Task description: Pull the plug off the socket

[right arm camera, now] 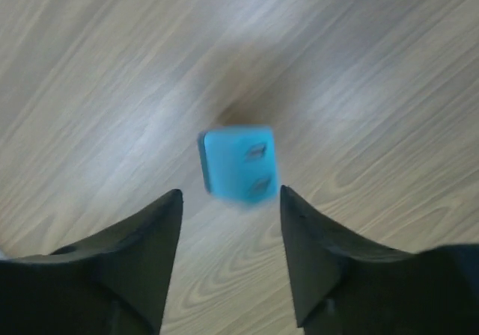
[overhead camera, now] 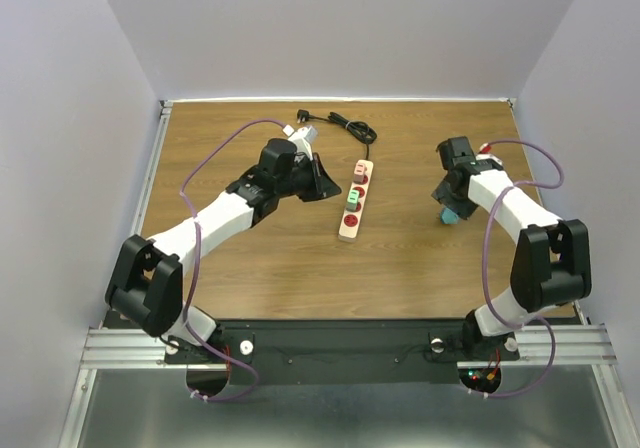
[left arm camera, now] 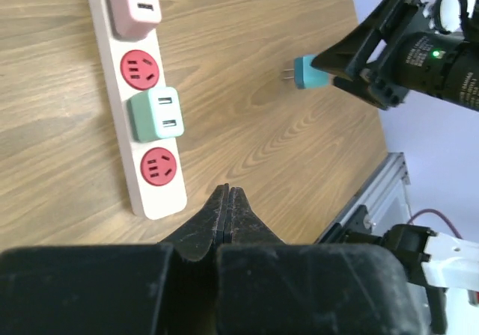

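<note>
Beige power strip (overhead camera: 353,200) holds a pink plug (left arm camera: 135,6) and a green plug (left arm camera: 157,114), with two red outlets (left arm camera: 141,69) showing. At its 3 o'clock, the right claw (right arm camera: 230,191) is apart, a blue plug (right arm camera: 238,161) untouched between its fingers. The left claw (left arm camera: 227,194) is together.

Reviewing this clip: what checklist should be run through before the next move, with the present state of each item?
1. Is the blue plug out of the power strip: ok.
2. Are the right gripper jaws apart: ok.
3. Is the blue plug at rest on the table: cannot tell, blurred.
4. Is the left gripper shut and empty: ok.
5. Are the pink adapter and mint adapter seated in the strip: ok.
</note>
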### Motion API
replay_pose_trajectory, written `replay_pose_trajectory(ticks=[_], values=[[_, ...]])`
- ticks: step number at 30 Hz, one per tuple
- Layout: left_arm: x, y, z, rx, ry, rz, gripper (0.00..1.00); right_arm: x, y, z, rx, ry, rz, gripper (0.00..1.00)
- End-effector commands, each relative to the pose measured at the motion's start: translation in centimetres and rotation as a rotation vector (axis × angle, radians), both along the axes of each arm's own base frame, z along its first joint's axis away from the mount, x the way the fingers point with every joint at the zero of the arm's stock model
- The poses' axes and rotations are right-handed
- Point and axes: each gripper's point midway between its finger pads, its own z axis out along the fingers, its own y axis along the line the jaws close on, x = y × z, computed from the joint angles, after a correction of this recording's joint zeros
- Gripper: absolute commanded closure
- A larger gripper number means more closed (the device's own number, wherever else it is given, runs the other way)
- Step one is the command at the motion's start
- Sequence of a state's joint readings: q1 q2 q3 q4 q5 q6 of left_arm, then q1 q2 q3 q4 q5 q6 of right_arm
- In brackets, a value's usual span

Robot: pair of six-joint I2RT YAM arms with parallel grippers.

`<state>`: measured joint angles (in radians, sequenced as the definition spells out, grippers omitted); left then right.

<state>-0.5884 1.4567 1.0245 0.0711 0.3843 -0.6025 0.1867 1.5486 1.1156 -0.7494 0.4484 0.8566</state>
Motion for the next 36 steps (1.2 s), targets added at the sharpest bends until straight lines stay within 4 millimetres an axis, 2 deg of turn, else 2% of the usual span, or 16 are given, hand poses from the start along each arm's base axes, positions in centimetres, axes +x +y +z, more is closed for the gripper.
replay_pose_trajectory(ticks=[1,4,6,8,9,13,16,17,19,20,22,23,28,30,32,36], values=[[0.0,0.9,-1.8,0.085,0.014,0.005,1.00,-0.8,-2.1,0.1,-0.056,0.020,-0.034,0.29],[0.0,0.9,-1.9,0.091,0.008,0.000,1.00,-0.4,-2.0,1.7,-0.054,-0.026,-0.026,0.18],[0.2,0.8,-1.6,0.090,0.000,-0.001,1.00,-0.1,-2.0,2.7,-0.053,-0.053,-0.018,0.15],[0.2,0.8,-1.7,0.090,0.001,-0.005,1.00,0.4,-1.8,4.6,-0.041,-0.101,0.005,0.09],[0.2,0.7,-1.9,0.094,0.005,-0.006,1.00,0.8,-1.2,6.0,-0.015,-0.139,0.034,0.06],[-0.2,0.7,-4.4,0.120,0.056,-0.028,1.00,1.6,1.5,8.2,0.092,-0.184,0.177,0.01],[-0.2,0.3,-5.6,0.111,0.070,-0.046,1.00,1.6,4.7,8.0,0.185,-0.162,0.314,0.01],[-0.7,-0.1,-7.0,0.109,0.108,-0.072,1.00,1.6,5.8,7.4,0.213,-0.145,0.350,0.01],[-0.8,-0.7,-8.0,0.093,0.124,-0.100,1.00,1.6,8.4,7.2,0.228,-0.141,0.428,0.01],[-1.3,-1.0,-9.7,0.094,0.163,-0.129,1.00,2.0,9.6,6.8,0.243,-0.137,0.456,0.01],[-1.3,-1.5,-10.7,0.082,0.176,-0.149,1.00,1.9,12.4,6.6,0.259,-0.128,0.516,0.01],[-1.5,-1.7,-11.6,0.078,0.200,-0.163,1.00,2.6,13.2,6.9,0.249,-0.138,0.524,0.01],[-1.4,-2.8,-11.8,0.004,0.193,-0.184,1.00,4.2,16.1,7.8,0.303,-0.176,0.551,0.00],[-1.8,-3.4,-12.1,-0.041,0.216,-0.209,1.00,4.6,17.3,7.0,0.326,-0.146,0.583,0.00],[-2.4,-3.6,-12.4,-0.064,0.242,-0.222,1.00,5.1,18.1,7.1,0.337,-0.146,0.596,0.00],[-2.9,-3.8,-11.3,-0.093,0.225,-0.239,1.00,5.7,19.1,6.6,0.349,-0.132,0.612,0.00]])
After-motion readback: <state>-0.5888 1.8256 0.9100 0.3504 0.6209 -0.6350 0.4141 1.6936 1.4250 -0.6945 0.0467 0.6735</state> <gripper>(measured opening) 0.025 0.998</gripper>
